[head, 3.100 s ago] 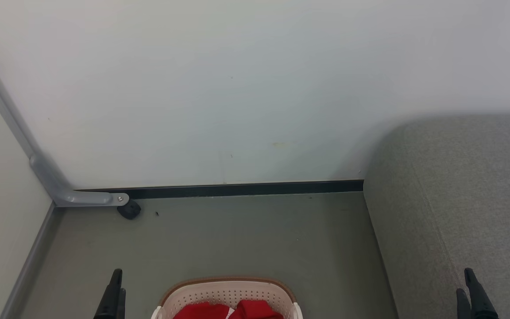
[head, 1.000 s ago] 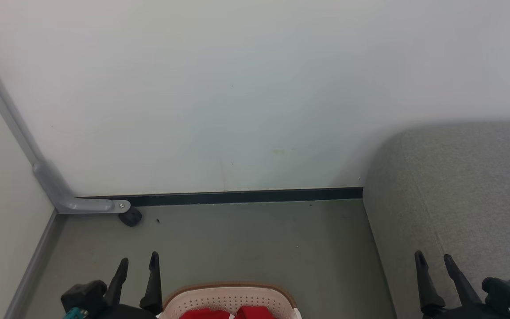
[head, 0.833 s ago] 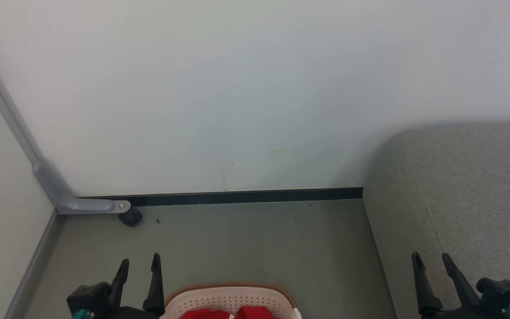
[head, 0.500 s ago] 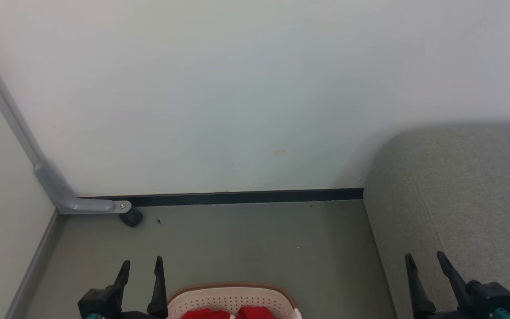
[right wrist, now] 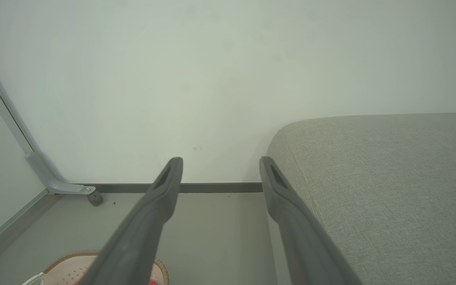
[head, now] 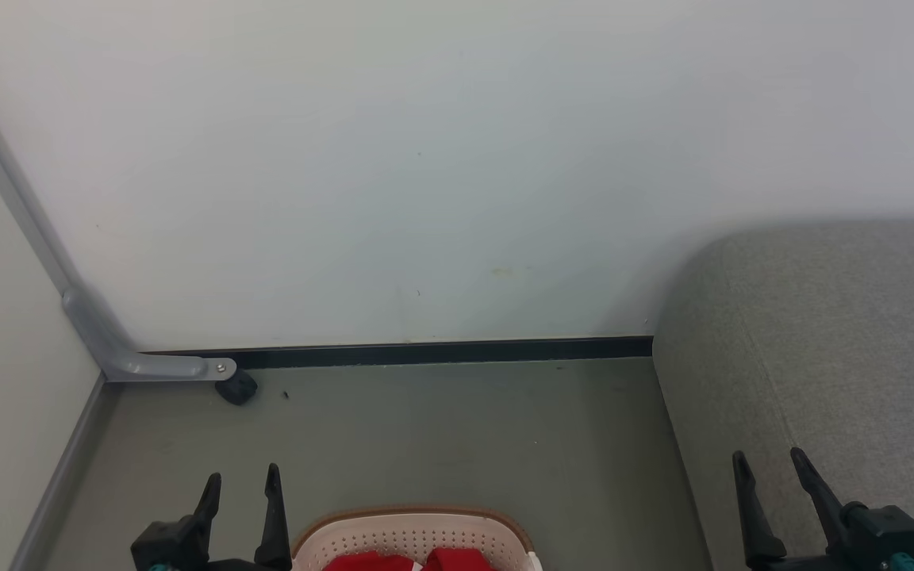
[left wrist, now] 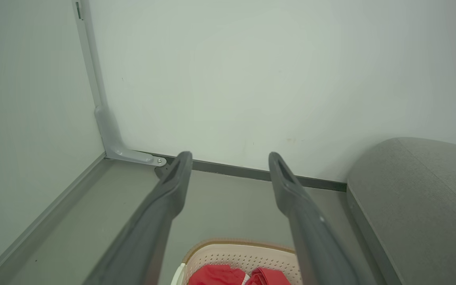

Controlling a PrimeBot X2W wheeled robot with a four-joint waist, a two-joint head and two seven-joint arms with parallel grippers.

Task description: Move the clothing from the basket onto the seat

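- The left gripper [head: 243, 476] is hovering over the floor [head: 441, 428] just left of the basket [head: 413, 533]. Its two dark fingers [left wrist: 172, 186] are standing wide apart, gripping nothing and touching nothing.
- The right gripper [head: 768, 457] is hanging before the near-left corner of the seat [head: 838, 357]. Its fingers [right wrist: 287, 206] are likewise spreading wide with only air between them. Whether the outer finger is brushing the grey fabric cannot be told.
- The clothing [head: 425, 561], red with a sliver of white, is lying bunched inside the basket. The basket is sitting on the floor at the bottom edge of the head view, between the two grippers and nearer the left one.
- The seat is lying to the robot's right, well apart from the basket. Its rounded corner is reaching back toward the white wall [head: 425, 159].
- A strip of grey-green floor is separating the basket from the seat's side.
- A dark skirting strip [head: 441, 352] is running along the foot of the wall up to the seat.
- A grey metal post [head: 92, 333] is coming down the left corner and bending along the floor. It is ending beside a small black caster [head: 236, 388].
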